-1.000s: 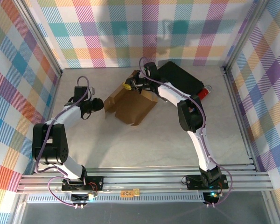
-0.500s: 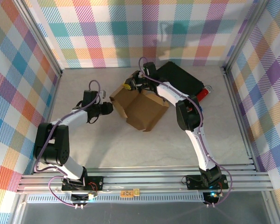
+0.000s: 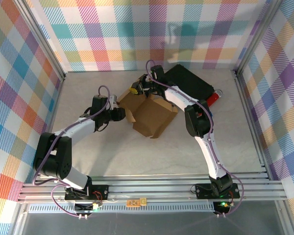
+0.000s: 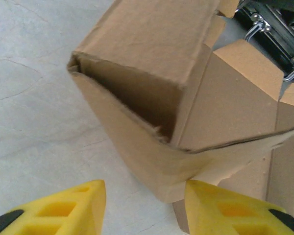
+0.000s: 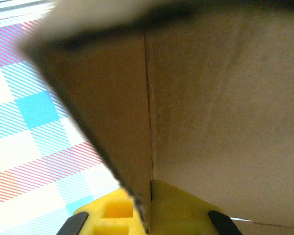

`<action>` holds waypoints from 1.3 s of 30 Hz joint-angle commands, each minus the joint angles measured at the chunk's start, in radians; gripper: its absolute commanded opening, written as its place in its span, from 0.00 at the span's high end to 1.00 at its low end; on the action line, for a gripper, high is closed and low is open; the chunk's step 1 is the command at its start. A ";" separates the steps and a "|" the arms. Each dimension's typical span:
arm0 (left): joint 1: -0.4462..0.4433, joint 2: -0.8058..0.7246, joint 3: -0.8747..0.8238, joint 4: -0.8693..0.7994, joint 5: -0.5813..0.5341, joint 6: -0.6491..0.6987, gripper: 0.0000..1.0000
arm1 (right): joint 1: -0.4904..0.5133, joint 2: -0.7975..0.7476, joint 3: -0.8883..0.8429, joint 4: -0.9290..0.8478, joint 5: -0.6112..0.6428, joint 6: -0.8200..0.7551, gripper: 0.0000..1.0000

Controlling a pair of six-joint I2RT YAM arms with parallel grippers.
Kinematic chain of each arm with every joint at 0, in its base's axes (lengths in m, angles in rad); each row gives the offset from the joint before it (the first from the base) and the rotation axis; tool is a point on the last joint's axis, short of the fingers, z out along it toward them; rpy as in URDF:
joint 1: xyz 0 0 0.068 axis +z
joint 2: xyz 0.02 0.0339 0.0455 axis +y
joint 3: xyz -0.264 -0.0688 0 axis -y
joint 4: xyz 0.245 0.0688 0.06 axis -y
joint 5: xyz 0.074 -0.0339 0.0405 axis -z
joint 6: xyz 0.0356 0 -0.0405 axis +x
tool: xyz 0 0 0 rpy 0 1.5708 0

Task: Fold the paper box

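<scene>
The paper box is a brown cardboard mailer, partly folded, lying mid-table with flaps raised. My right gripper is at its far left corner, shut on a cardboard flap; in the right wrist view the yellow fingers pinch the edge of a panel. My left gripper sits at the box's left side. Seen from the left wrist, the left gripper is open, and a folded corner of the box reaches down to just ahead of the right finger.
A black hard case with metal latches lies behind the box at the back right, a red object beside it. Plaid walls and aluminium rails enclose the table. Bare marble surface spreads in front of the box.
The left gripper moved right up to the box and its jaws widened. The box swung and shifted to the right a second ago, then held still in the right gripper.
</scene>
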 commanded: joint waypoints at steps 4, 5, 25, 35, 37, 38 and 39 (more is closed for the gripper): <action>-0.029 0.003 0.010 0.020 -0.012 -0.014 0.49 | -0.006 -0.015 -0.013 0.013 0.002 0.003 1.00; -0.031 0.010 0.017 0.008 -0.020 -0.013 0.49 | -0.005 -0.017 -0.015 0.014 0.001 0.004 1.00; -0.255 0.047 0.066 -0.106 -0.523 -0.078 0.53 | -0.043 -0.273 -0.576 0.660 0.031 0.206 1.00; -0.295 0.025 0.062 -0.152 -0.637 -0.063 0.52 | -0.049 -0.332 -0.794 0.970 0.038 0.259 1.00; -0.297 0.027 0.056 -0.139 -0.623 -0.059 0.52 | -0.050 -0.335 -0.827 0.999 0.036 0.263 1.00; -0.299 0.029 0.055 -0.133 -0.616 -0.057 0.51 | -0.050 -0.336 -0.839 1.006 0.036 0.267 1.00; -0.301 0.034 0.056 -0.126 -0.611 -0.053 0.51 | -0.049 -0.336 -0.850 1.006 0.036 0.268 1.00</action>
